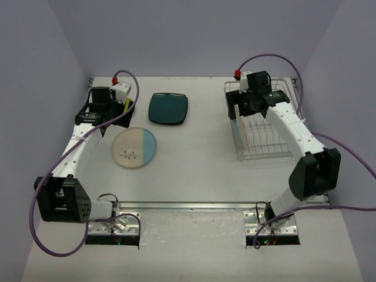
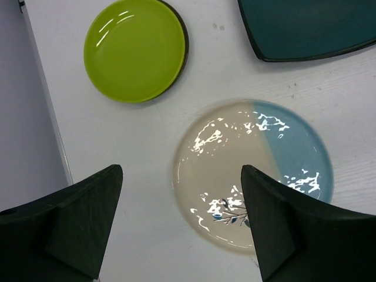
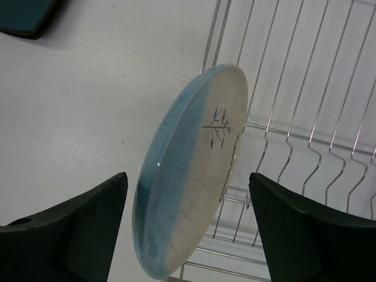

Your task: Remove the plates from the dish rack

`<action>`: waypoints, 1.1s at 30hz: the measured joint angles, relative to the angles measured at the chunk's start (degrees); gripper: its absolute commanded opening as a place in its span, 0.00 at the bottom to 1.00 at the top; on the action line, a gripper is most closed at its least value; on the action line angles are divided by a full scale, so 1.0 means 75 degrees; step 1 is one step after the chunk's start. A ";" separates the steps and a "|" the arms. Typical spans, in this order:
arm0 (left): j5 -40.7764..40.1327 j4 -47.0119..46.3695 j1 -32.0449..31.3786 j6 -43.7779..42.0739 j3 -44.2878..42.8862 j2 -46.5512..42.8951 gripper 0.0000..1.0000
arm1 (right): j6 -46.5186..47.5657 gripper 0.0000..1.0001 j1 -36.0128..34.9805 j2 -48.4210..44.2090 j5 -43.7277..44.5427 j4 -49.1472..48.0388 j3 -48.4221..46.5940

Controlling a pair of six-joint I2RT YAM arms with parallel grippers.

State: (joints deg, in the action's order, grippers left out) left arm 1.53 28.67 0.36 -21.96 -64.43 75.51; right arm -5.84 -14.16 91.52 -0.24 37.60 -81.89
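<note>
One cream-and-blue plate (image 3: 191, 170) leaning on edge in the wire rack (image 1: 267, 144), right fingers (image 3: 76, 235) spread wide either side of it, left fingers (image 2: 70, 223) spread and empty over the worktop (image 2: 147, 141); risk of slipping or snagging on wires if pinched off-centre.

Four plates in all. One small round lime-green plate (image 2: 134, 50) lies near the far left corner. One dark teal rounded-square plate (image 1: 168, 108) lies toward the far edge. Two are round cream-and-light-blue leaf-sprig plates: the flat plate (image 1: 134, 147) left of centre, and the standing plate (image 3: 194, 176) in the one silver wire dish rack (image 1: 264, 138) by the far right corner.
</note>
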 measured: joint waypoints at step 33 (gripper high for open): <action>0.0077 0.0142 0.0000 0.0480 -0.0216 0.0365 1.00 | -0.0287 0.00 -0.0078 -0.0103 0.0455 0.1649 -0.0707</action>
State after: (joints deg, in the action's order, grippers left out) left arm 2.10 29.74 0.36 -18.37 -66.05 78.25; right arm -7.99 -14.74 90.76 3.17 49.97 -87.19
